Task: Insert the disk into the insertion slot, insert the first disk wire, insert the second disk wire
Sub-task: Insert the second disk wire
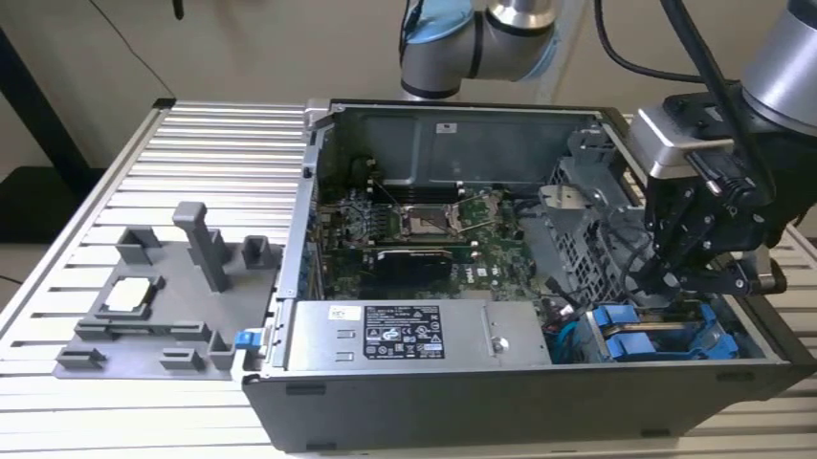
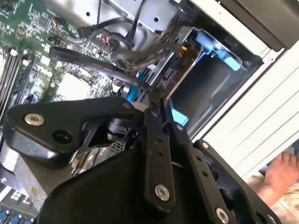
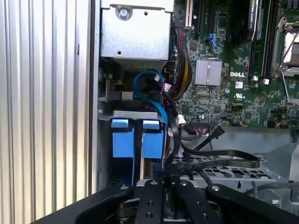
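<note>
Two bright blue carrier fronts sit side by side in the grey drive cage, so the disk lies inside the insertion slot; in the exterior view the blue carriers show at the case's lower right corner. My black gripper reaches down into the case right above them. In both wrist views its fingers stand close together beside the carriers. A flat black disk wire loops up to the gripper and seems pinched at its tips. A blue wire curls behind the cage.
The open computer case lies on a slatted metal table. Beside the cage sits a grey power-supply box. A grey fixture stands at the exterior view's left. A person's hand rests outside the case. Wire bundles crowd the motherboard edge.
</note>
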Tool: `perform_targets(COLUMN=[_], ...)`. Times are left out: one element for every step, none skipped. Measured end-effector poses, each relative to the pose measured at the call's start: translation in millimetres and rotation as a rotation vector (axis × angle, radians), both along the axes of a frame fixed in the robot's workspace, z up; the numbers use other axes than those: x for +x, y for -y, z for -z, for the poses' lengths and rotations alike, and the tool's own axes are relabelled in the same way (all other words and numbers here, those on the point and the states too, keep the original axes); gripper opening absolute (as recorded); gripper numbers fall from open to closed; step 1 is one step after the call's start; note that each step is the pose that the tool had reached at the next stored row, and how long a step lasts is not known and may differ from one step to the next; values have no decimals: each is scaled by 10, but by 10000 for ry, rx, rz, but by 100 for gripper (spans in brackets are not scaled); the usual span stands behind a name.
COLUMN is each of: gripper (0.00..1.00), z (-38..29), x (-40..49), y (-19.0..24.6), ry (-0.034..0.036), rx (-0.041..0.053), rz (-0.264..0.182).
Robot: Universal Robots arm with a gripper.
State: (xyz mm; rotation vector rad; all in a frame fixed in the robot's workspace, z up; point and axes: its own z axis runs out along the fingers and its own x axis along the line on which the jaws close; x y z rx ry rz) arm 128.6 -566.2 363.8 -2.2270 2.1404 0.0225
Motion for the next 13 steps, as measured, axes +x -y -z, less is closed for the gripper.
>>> perform_targets(gripper=[16,16,16,16,16,16,16,16,16,16,16,16,16], z=[5,13,24,36,45,56,67,77,91,102,112,122,125], x=[24,41,50,52,53,56,58,59,59,60,60,60,60], y=[3,6,10,12,13,14,15,17,18,19,20,21,22], ry=[-36,-58,-63,-64,-65,-65,-65,-64,-64,-64,-64,-64,-64], rx=[0,2,7,14,16,17,20,20,23,24,23,24,23], rz=[0,0,1,22,61,111,156,211,289,374,471,559,609])
